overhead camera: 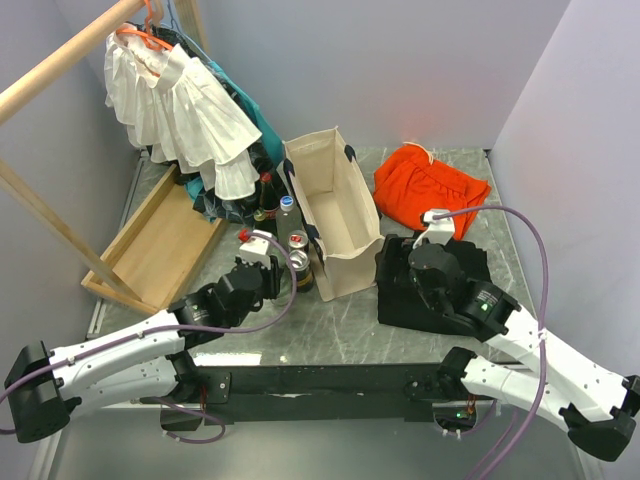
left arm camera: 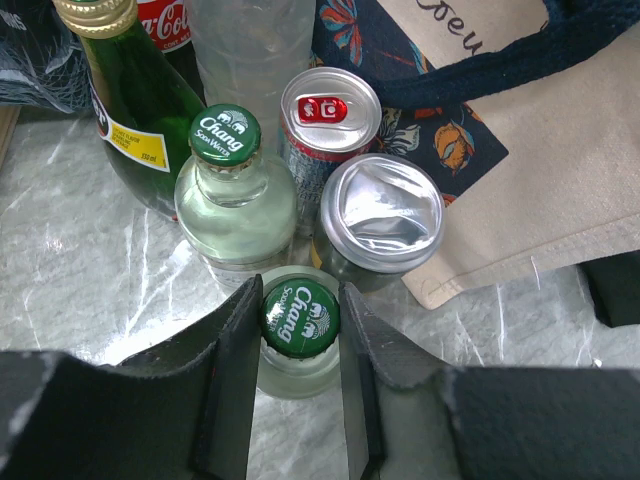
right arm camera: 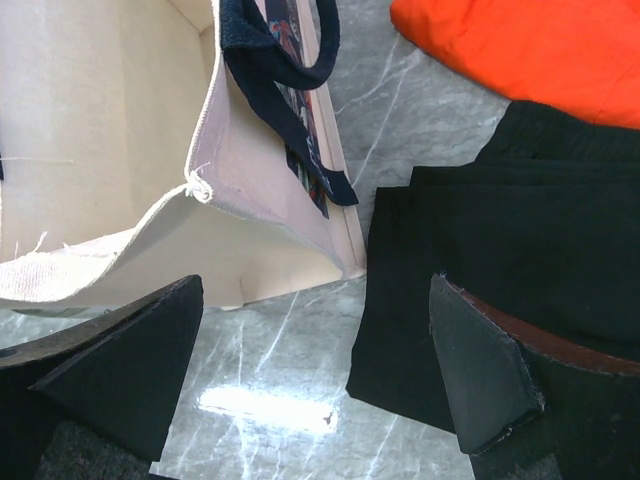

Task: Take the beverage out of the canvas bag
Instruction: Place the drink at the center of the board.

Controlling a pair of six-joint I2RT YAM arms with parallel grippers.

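The canvas bag [overhead camera: 335,215] is standing upright with its mouth open at the middle of the table [overhead camera: 340,335]. A black cloth [overhead camera: 420,285] is lying just to its right. The right gripper [right arm camera: 315,300] is hovering over the gap between bag and cloth, jaws spread wide and holding nothing. The left gripper [left arm camera: 298,300] is clamping the capped neck of a Chang bottle [left arm camera: 300,320]. That bottle is sitting upright outside the bag, just left of it, beside a silver-topped can [left arm camera: 380,212] and a second Chang bottle [left arm camera: 235,195].
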